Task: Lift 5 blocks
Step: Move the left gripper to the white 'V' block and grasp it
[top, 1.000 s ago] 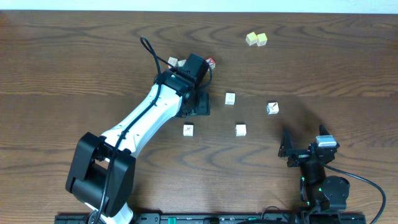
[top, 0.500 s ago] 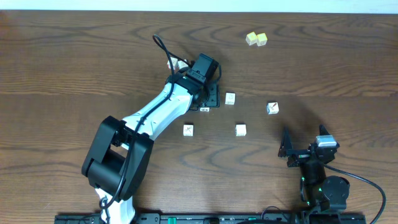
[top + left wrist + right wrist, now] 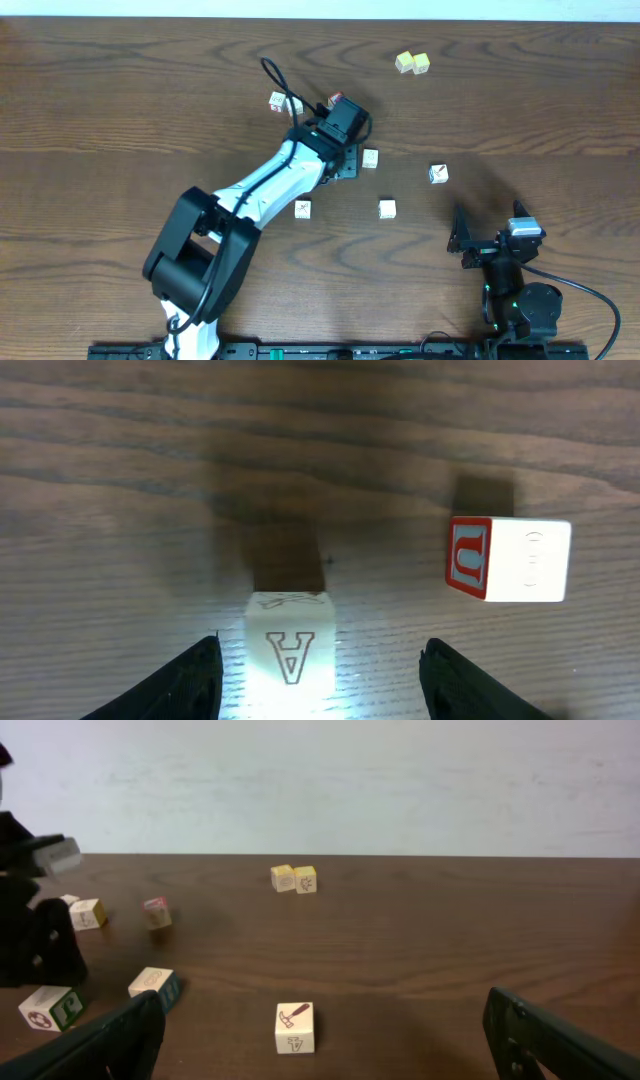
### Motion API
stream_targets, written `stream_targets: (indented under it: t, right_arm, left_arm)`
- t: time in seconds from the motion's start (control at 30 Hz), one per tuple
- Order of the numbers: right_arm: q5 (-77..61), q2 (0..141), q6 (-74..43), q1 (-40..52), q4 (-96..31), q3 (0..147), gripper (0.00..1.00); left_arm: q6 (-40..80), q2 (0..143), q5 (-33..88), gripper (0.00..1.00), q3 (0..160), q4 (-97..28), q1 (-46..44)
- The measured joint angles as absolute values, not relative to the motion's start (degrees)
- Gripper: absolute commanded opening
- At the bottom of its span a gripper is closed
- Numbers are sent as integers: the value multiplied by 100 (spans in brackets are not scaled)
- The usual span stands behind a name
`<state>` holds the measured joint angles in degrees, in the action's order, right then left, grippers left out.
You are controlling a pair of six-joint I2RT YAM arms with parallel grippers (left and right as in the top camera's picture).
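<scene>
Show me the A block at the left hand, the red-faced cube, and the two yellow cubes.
A block [image 3: 290,645]: left wrist view, lettered front face.
red-faced cube [image 3: 510,558]: left wrist view, white face beside red.
yellow cubes [image 3: 404,62]: overhead view, left cube's top.

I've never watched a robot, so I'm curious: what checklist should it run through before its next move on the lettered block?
1. Left gripper open: ok.
2. Block between its fingers: ok.
3. Red-faced cube apart from block: ok.
4. Red-faced cube clear of fingers' path: cannot tell; it lies just beyond one fingertip.
5. Fingers low enough to grip: cannot tell.
6. Right gripper open, well away: ok.
</scene>
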<state>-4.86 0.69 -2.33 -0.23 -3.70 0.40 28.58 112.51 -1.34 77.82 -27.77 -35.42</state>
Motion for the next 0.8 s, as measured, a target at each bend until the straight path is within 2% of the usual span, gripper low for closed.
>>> stream_targets:
  t: [0.3,0.8]
  right_arm:
    - [-486,69,-233,-23,-370,40,99]
    - [-486,69,-233,-23,-368,40,99]
  left_arm:
    - [2974,11476,-233,63,7782,-2714,-3538]
    - [3179,11660,-235,30,7771,-2735,-3535]
